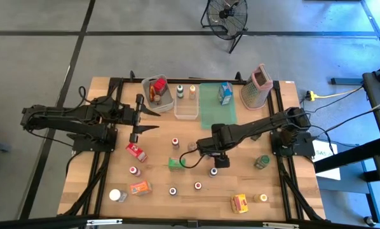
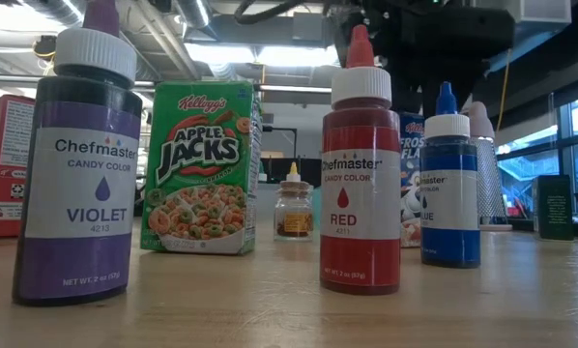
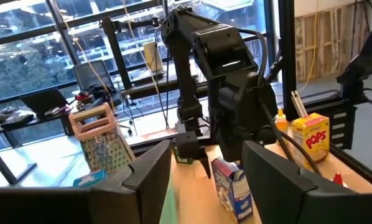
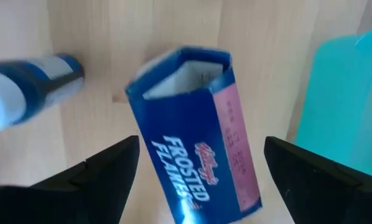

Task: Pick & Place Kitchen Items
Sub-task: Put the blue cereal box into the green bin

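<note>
Right gripper (image 1: 220, 159) is out over the middle of the table (image 1: 285, 191), pointing straight down on the Frosted Flakes box (image 4: 195, 143). Jaws spread wide, one dark finger (image 4: 108, 171) on each side of the carton with clear gaps, so nothing is gripped. The box stands upright on the wood, long axis vertical, folded top end up toward the wrist camera and printed front turned toward the fingers. In the wrist view it looks slightly skewed between the fingers, not squared to them. A blue bottle (image 4: 30, 78) stands just beside it, and the edge of the green tray (image 4: 341, 99) is close on the other side. From table height the box peeks out behind the red bottle (image 2: 361, 174). Left gripper (image 3: 206, 155) hovers over the table's left half, fingers partly apart and empty.
</note>
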You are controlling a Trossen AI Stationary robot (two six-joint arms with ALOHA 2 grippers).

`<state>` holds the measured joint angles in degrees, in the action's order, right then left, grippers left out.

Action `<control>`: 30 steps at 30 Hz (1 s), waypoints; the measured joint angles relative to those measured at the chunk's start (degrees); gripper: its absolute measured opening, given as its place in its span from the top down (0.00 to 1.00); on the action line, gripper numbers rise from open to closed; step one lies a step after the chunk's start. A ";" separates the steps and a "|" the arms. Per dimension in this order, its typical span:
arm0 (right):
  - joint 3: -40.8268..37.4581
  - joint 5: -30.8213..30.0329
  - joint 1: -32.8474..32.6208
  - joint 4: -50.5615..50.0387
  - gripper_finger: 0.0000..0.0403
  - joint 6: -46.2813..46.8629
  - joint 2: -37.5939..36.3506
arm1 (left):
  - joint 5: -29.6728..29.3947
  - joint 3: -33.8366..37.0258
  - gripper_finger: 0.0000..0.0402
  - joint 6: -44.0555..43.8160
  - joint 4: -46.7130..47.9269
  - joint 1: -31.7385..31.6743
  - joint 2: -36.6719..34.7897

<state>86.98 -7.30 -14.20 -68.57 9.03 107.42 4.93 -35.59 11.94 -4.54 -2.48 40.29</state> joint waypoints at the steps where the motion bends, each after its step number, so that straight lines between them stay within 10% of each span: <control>1: 0.00 0.01 0.00 0.46 0.14 0.59 0.00 | 0.01 0.00 0.52 -0.45 0.00 0.00 0.00; 30: 0.00 0.01 0.00 2.02 0.37 -0.93 0.00 | -0.39 0.00 0.52 1.92 4.55 0.00 -0.02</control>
<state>86.98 -7.29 -14.20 -66.55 8.10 107.42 4.54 -35.59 13.86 0.01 -2.48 40.27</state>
